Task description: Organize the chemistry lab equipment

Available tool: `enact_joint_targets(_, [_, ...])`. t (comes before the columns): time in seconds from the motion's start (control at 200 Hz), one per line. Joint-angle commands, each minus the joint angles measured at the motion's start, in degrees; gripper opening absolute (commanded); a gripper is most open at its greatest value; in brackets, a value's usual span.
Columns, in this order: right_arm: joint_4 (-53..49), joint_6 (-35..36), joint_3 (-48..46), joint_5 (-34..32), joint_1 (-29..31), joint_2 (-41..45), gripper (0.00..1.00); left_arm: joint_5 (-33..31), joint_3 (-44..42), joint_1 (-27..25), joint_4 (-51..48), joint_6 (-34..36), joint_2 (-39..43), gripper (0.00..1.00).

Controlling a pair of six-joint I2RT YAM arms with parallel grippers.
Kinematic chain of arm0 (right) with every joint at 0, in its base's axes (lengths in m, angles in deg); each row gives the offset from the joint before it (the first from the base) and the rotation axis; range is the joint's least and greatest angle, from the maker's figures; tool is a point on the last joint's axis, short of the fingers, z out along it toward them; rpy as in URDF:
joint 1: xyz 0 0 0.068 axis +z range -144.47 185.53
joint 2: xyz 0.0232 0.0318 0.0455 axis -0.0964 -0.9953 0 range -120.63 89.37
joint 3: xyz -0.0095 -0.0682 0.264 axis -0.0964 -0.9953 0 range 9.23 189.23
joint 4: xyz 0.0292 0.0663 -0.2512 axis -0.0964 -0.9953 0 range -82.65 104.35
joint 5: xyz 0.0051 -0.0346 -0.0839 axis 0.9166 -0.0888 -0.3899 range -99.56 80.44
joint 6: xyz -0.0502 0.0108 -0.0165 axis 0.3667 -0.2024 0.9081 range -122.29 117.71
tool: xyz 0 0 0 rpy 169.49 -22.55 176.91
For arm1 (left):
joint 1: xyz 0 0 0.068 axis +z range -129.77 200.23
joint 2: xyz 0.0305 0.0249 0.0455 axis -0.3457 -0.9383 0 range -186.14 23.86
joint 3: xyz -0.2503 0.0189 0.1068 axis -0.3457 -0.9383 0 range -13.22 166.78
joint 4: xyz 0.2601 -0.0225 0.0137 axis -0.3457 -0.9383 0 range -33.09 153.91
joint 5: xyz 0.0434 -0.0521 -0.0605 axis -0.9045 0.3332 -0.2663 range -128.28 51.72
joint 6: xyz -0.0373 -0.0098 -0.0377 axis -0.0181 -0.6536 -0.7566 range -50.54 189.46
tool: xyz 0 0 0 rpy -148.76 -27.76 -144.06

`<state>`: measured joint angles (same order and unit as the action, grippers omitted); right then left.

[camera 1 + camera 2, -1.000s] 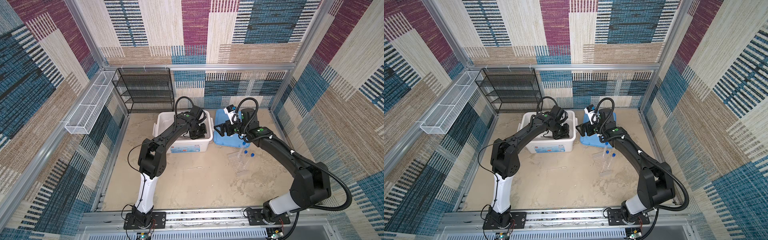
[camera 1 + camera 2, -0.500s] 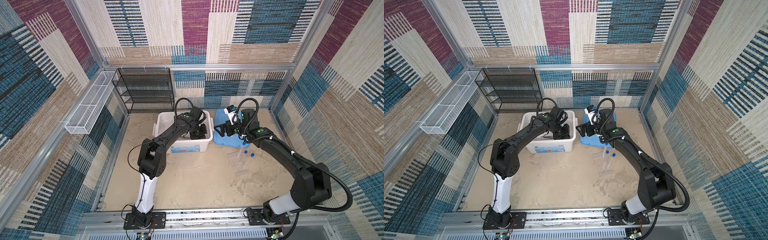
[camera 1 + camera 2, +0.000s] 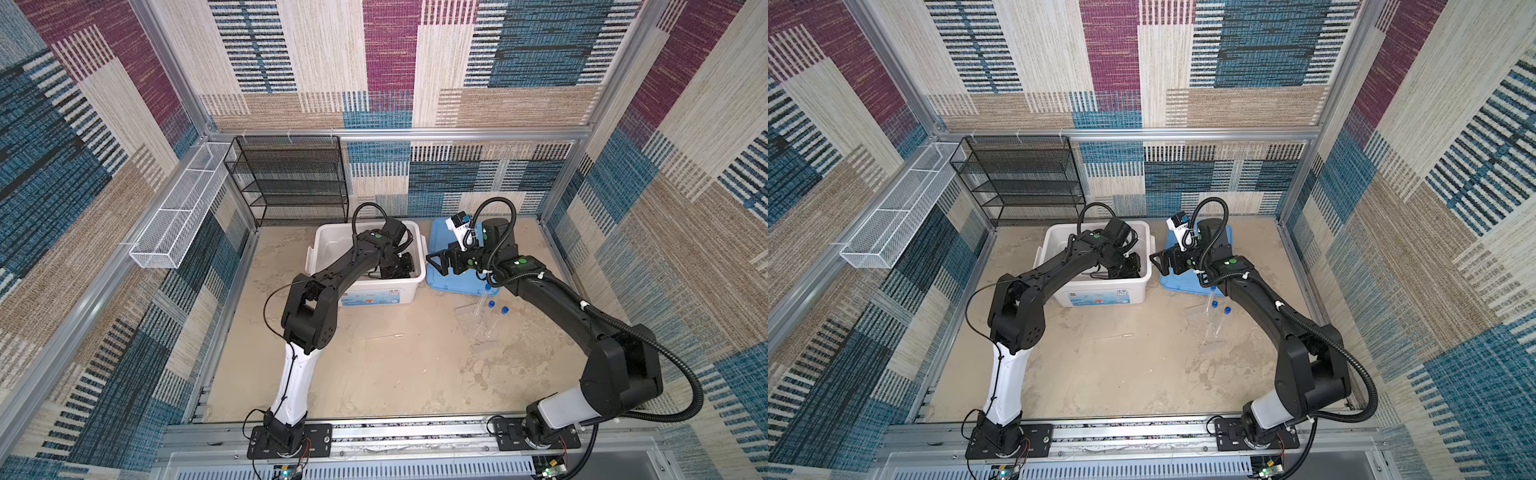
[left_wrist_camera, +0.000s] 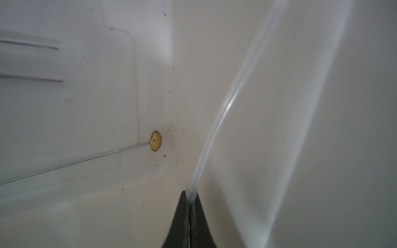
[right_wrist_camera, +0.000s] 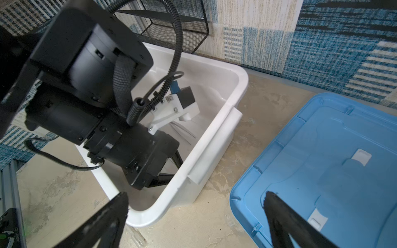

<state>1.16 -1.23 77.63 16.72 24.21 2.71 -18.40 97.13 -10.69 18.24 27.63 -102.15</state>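
Only your left wrist view shows left claw [image 4: 190,199] pinched on a clear piece [image 4: 257,107], rod [image 4: 86,159] along tub [image 4: 64,204] floor, top views hide both, right claw [image 5: 195,201] wide.

White tub [image 3: 324,245]; blue lid [image 3: 451,282]; black mesh shelf [image 3: 291,178]; blue-capped clear tubes [image 3: 491,304]; walls [image 3: 390,62] striped blue, maroon, beige patchwork.

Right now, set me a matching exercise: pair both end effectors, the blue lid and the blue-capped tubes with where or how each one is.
Things:
1. left end effector
2. right end effector
3. blue lid
4. blue-capped tubes

States:
A. lying flat on the table beside the white tub
B. open, above the lid's edge
C. on the table in front of the lid
D. shut on a clear plastic piece inside the tub

Pairs: 1-D, 2-B, 3-A, 4-C.
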Motion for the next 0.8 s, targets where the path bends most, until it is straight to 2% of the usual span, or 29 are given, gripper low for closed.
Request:
enact_joint_targets(0.0, [1.15, 0.78, 0.33, 1.54, 0.03, -0.42, 1.0, 0.34, 0.83, 0.26, 0.4, -0.98, -0.58, 0.07])
enact_joint_targets(0.791, [0.32, 0.52, 0.75, 3.26, 0.01, -2.19, 0.99, 0.25, 0.79, 0.95, 0.59, -0.22, -4.5, 0.16])
